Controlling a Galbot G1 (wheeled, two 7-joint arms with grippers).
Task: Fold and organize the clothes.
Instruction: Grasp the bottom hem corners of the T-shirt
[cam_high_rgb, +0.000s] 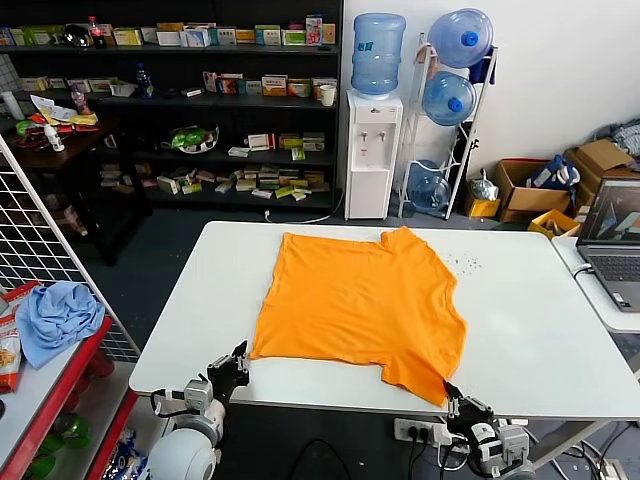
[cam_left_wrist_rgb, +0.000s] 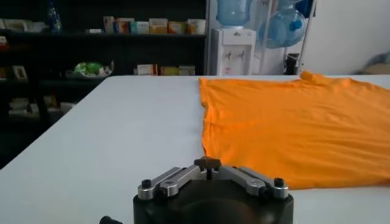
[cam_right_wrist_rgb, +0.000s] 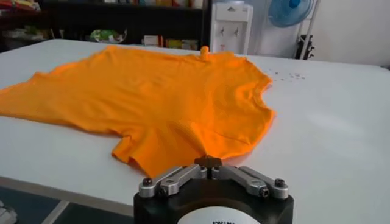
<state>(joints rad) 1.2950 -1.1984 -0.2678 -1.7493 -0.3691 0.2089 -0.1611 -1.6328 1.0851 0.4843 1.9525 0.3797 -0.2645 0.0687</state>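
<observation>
The bright orange T-shirt (cam_high_rgb: 360, 300) lies spread out, slightly rumpled, on the white table (cam_high_rgb: 540, 330); no lettering or label shows. My left gripper (cam_high_rgb: 235, 362) is shut and empty at the table's near edge, just left of the shirt's near left corner. It shows in the left wrist view (cam_left_wrist_rgb: 207, 163), where the shirt (cam_left_wrist_rgb: 292, 128) lies ahead. My right gripper (cam_high_rgb: 462, 403) is shut at the near edge, right by the shirt's near right corner. In the right wrist view (cam_right_wrist_rgb: 208, 162) its tips sit at the tip of the shirt (cam_right_wrist_rgb: 164, 97).
An open laptop (cam_high_rgb: 612, 235) stands on a side table at the right. A light blue cloth (cam_high_rgb: 58, 315) lies on a red rack at the left, beside a wire grid. A water dispenser (cam_high_rgb: 372, 150) and dark shelves stand beyond the table.
</observation>
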